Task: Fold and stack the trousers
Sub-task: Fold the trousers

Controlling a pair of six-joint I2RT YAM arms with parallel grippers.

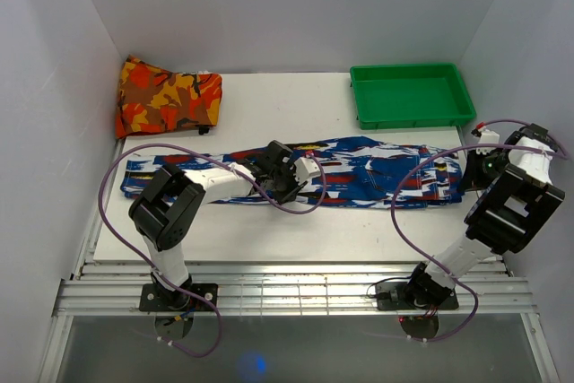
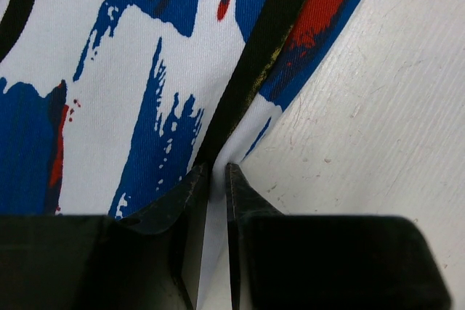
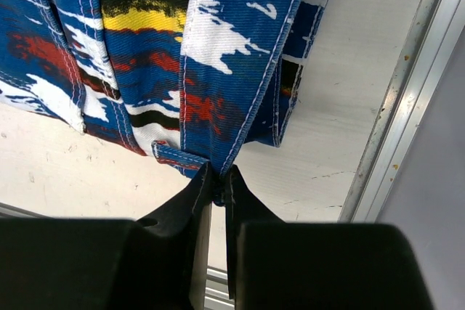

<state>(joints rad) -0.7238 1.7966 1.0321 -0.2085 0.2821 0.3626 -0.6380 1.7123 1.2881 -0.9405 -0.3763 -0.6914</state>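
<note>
At the edge of the trousers (image 1: 377,172), the left claw (image 2: 216,172) has its two black fingers part open around a sliver of white and blue cloth. This is right where the fabric gives way to the bare table (image 2: 378,107) on the claw's right. The trousers lie flat in a long strip, running out to both sides of that claw.

At the strip's right end the right claw (image 3: 216,176) is clamped on a stitched blue corner. A small fabric loop (image 3: 171,154) sits just left of its tips, and the table's metal rail (image 3: 407,92) runs off to their right.

Beyond the right claw, close by it, sits a green tray (image 1: 408,69). Far beyond the left claw and off to its left, a folded orange patterned cloth (image 1: 168,96) rests in the corner.
</note>
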